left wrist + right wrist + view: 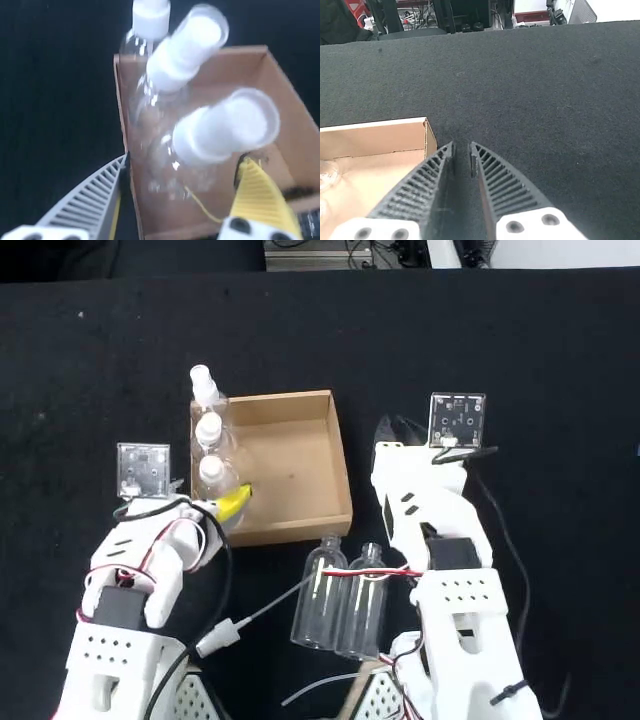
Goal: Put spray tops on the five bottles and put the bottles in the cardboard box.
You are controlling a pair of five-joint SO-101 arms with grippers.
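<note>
Three clear plastic bottles with white spray tops [210,455] stand along one wall of the brown cardboard box [300,455]. The left gripper [182,162] is released, astride the nearest; lift straight clear of that wall. Two uncapped clear bottles [340,600] lie just outside the box. The right gripper [462,150] is clenched and empty beside it.

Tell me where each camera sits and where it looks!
High view: above the black cloth table, looking down on a brown cardboard box, two uncapped clear plastic bottles, left arm and right arm.
Left wrist view: on the left arm, looking down past grey and yellow jaws at clear bottles with white spray tops.
Right wrist view: on the right arm, looking along the table past black jaws.
Shared: all three show the box.
</note>
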